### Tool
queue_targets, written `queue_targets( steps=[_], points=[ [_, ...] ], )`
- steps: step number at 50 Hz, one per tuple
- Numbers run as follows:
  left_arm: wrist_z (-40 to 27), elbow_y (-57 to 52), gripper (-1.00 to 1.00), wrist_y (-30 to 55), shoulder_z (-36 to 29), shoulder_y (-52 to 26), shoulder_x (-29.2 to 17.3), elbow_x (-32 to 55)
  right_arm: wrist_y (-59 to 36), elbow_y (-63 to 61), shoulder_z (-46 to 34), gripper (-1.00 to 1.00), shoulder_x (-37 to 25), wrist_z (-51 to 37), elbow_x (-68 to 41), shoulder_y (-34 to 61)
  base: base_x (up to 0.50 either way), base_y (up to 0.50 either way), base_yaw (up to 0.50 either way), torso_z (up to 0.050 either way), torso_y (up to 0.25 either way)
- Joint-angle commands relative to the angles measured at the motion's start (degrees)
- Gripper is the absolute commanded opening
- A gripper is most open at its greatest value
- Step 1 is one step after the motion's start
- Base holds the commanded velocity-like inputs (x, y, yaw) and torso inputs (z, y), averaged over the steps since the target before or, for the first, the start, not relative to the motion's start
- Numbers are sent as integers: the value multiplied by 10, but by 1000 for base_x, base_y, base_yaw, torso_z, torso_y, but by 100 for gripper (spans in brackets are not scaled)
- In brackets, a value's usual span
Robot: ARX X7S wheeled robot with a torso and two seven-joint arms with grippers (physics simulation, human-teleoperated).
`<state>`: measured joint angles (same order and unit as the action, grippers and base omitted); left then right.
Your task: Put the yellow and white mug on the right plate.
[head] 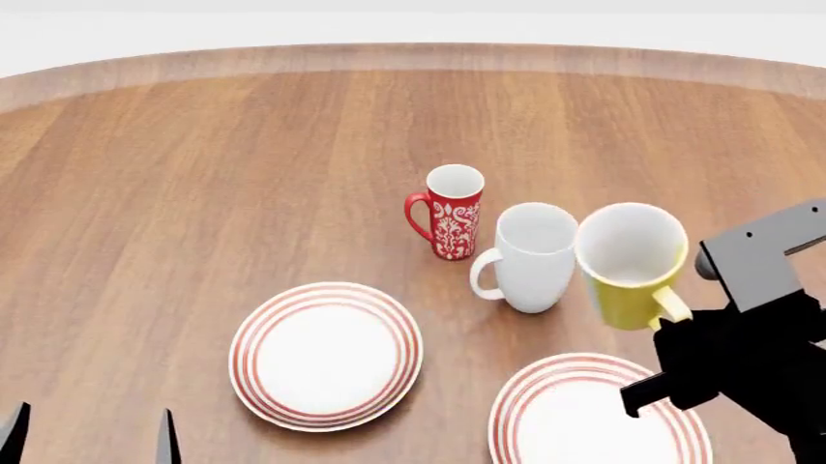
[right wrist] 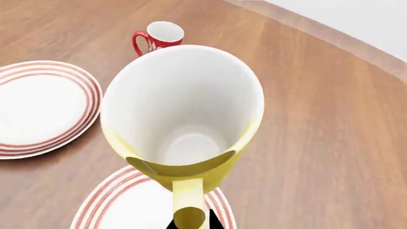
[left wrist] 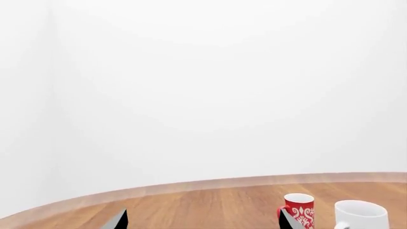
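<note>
The yellow and white mug (head: 633, 261) is held by its yellow handle in my right gripper (head: 674, 331), tilted a little, just beyond the far rim of the right plate (head: 568, 420). In the right wrist view the mug (right wrist: 184, 109) fills the middle and its handle (right wrist: 188, 202) sits between the black fingers. The right plate (right wrist: 121, 205) shows under it. My left gripper (head: 91, 435) is open and empty at the near left, and its spread fingertips (left wrist: 121, 220) show in the left wrist view.
A plain white mug (head: 529, 256) stands right next to the yellow one, and a slim red patterned mug (head: 448, 213) is behind it. The left plate (head: 325, 353) lies near the front centre. The round table's edge (head: 413, 56) curves at the back.
</note>
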<state>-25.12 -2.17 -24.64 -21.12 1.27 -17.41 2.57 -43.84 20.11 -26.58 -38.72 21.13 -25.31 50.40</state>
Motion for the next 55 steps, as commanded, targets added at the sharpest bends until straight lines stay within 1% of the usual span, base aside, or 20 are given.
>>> queue_targets(
  steps=[1,4,17,26,31,55],
  points=[
    [11,-2,100,4,14,-2,9,-2,9,22,-10,-100,19,35,21,8,0,0,0,0,0],
    [10,-1,100,4,14,-3,8,-1,18,38,-16,-100,22,40,26,10,0,0,0,0,0],
    [8,-5,100,10,13,-4,6,2,13,30,-29,-100,18,51,24,-13,0,0,0,0,0],
    [6,-5,100,10,11,-4,5,2,15,44,-20,-100,27,53,11,-22,0,0,0,0,1],
    [6,-2,100,8,9,-4,5,1,35,72,-24,-100,37,52,18,-28,0,0,0,0,0],
    [4,-1,100,10,4,-5,1,4,47,97,-41,-100,50,50,31,-37,0,0,0,0,0]
  ],
)
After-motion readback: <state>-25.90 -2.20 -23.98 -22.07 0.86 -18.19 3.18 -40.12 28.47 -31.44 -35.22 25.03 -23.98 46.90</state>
